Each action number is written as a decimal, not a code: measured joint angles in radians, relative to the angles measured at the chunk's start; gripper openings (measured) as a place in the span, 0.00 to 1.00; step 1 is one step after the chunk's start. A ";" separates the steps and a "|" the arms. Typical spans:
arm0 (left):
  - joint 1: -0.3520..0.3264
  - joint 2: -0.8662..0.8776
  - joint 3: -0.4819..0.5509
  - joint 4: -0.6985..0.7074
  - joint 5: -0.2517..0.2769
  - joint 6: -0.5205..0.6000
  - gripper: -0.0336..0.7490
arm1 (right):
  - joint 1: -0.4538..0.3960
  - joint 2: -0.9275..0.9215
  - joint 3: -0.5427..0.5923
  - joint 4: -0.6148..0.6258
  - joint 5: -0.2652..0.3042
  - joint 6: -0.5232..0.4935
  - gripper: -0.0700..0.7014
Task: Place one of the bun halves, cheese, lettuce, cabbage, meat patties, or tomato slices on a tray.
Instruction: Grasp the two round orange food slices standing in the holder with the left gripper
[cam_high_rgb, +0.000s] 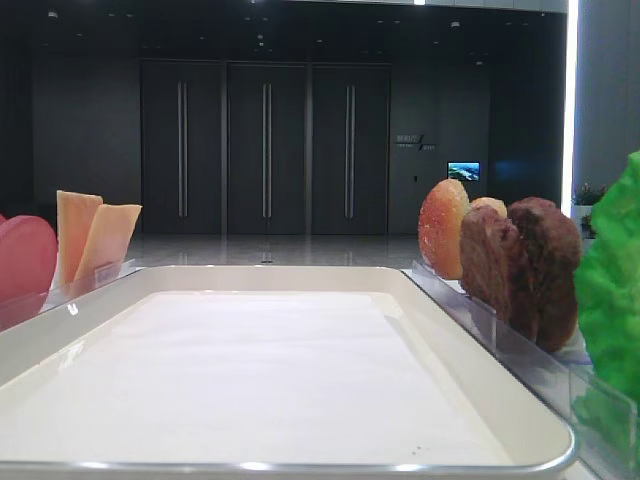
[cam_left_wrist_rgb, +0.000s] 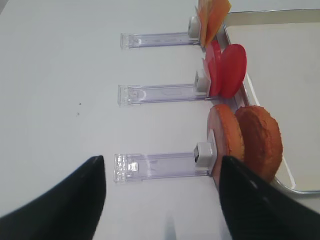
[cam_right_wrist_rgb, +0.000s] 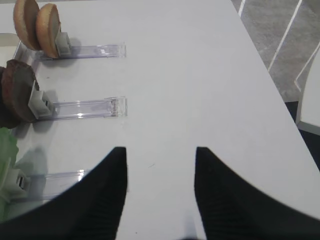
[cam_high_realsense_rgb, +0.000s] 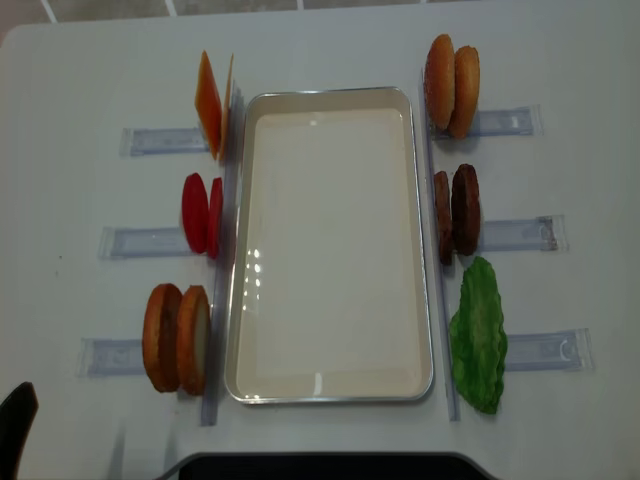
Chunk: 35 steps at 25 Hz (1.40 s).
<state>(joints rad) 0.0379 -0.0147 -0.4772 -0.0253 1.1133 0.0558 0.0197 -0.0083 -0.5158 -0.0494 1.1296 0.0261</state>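
The white tray (cam_high_realsense_rgb: 420, 230) lies mid-table and shows only its paper liner. On its left stand cheese (cam_high_realsense_rgb: 210, 105), tomato slices (cam_high_realsense_rgb: 202, 213) and bun halves (cam_high_realsense_rgb: 177, 338). More bun halves (cam_high_realsense_rgb: 452, 85), meat patties (cam_high_realsense_rgb: 457, 212) and lettuce (cam_high_realsense_rgb: 478, 335) stand on its right. Cabbage is out of view. My left gripper (cam_left_wrist_rgb: 161, 160) is open over the table, in front of the rack that holds the bun halves (cam_left_wrist_rgb: 245, 142), and it holds nothing. My right gripper (cam_right_wrist_rgb: 160, 150) is open and holds nothing, right of the patties (cam_right_wrist_rgb: 17, 92) and lettuce (cam_right_wrist_rgb: 6, 150).
Narrow clear plastic racks (cam_high_realsense_rgb: 140, 140) stick out from both long sides of the tray and hold the food upright. The table's right edge (cam_right_wrist_rgb: 265, 65) runs near my right gripper, with grey floor beyond it. A dark base (cam_high_realsense_rgb: 320, 466) sits at the near table edge.
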 joint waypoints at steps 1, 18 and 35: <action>0.000 0.000 0.000 0.000 0.000 0.000 0.73 | 0.000 0.000 0.000 0.000 0.000 0.000 0.49; 0.000 0.000 0.000 -0.004 0.000 -0.007 0.71 | 0.000 0.000 0.000 0.000 0.000 0.000 0.49; 0.000 0.255 -0.080 0.001 0.132 -0.110 0.65 | 0.000 0.000 0.000 0.000 0.000 0.000 0.49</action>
<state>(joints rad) 0.0379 0.2408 -0.5567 -0.0248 1.2450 -0.0543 0.0197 -0.0083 -0.5158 -0.0494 1.1296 0.0261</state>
